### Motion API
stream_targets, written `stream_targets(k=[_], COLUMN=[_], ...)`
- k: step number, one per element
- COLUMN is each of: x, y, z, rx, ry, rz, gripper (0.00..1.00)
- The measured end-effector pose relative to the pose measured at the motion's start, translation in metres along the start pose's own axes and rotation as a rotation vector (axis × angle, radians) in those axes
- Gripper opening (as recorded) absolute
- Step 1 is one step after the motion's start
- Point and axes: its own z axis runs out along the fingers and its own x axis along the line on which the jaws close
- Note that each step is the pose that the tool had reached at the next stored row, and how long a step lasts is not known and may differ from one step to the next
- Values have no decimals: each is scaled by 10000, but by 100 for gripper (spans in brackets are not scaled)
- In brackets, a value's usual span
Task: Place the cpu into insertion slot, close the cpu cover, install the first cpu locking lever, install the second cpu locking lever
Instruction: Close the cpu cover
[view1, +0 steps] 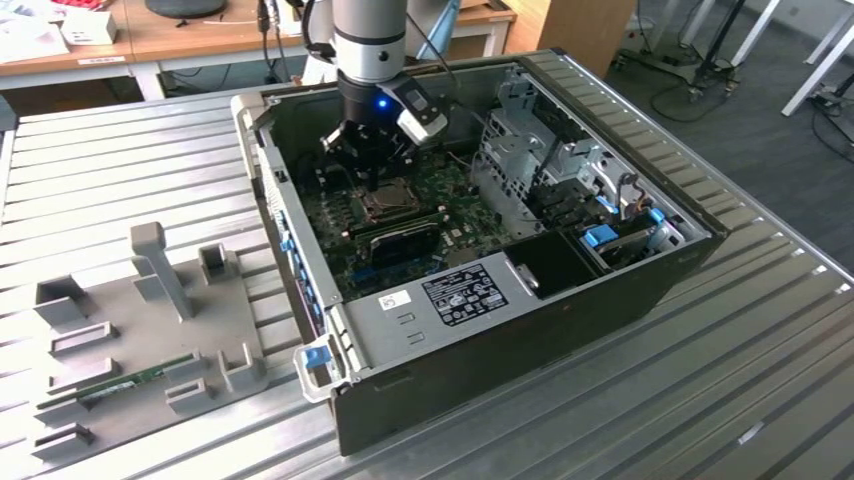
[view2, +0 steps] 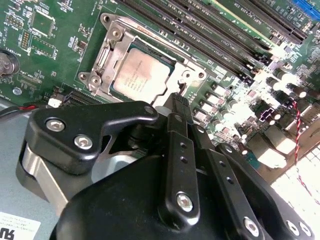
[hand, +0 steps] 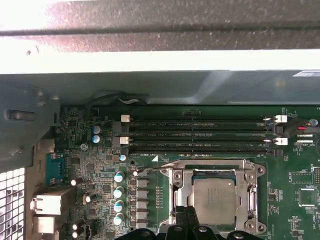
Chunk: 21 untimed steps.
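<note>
Hovering just beside the insertion slot (view1: 387, 200), the pincer (view2: 178, 98) is fully closed and grips nothing visible. The cpu (view2: 142, 75) lies seated beneath the lowered cpu cover (hand: 215, 170).

arm (view1: 366, 40): cut off by the upper edge of the exterior view, left of centre.
gripper (view1: 363, 160): in the exterior view its lower end is lost in the dark inside of the computer case (view1: 534, 320).
cpu (hand: 215, 201): in the first wrist view, one edge lies behind the gripper.
cpu cover (view2: 107, 54): in the second wrist view, one side sits behind the gripper's black linkage.
insertion slot (hand: 175, 176): centre covered by cpu and cover.
memory slots (view2: 215, 30): run past the picture's edge.
white label (view2: 17, 226): cut off by the edge.
</note>
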Motion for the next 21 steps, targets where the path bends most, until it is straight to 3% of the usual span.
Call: stream_targets(k=[8,21], x=[-45,-257], y=[1,1], z=[1,6], rx=[1,0], ry=[0,0], rz=[0,-1], gripper=[10,10])
